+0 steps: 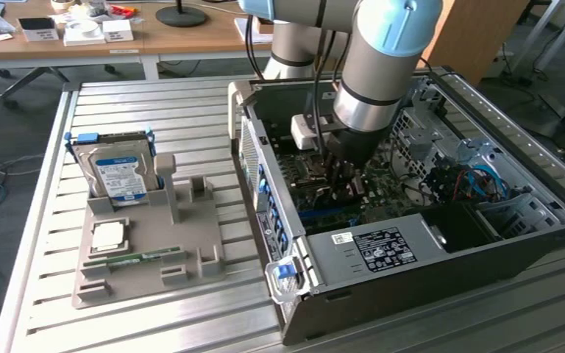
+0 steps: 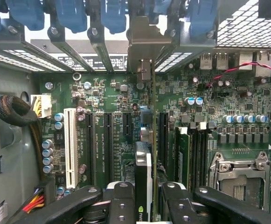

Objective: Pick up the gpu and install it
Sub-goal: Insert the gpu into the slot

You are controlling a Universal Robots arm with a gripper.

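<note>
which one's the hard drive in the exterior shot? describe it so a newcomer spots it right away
Start at the open black computer case on the slatted metal table, then look toward the exterior view's left to the grey plastic parts holder beside it. The silver hard drive with a blue-white label stands upright at the holder's far end. Its neighbours, a square processor chip and a narrow green memory stick, lie flat.

You have the case [image 1: 440,250] on the table [image 1: 165,103] at the exterior view's right, gripper [image 1: 346,187] down inside it, gpu [image 2: 147,177] edge-on between its fingers [image 2: 121,205] over the motherboard [image 2: 219,107], tray [image 1: 145,257] at the left, hard drive [image 1: 115,173] upright in it.
</note>
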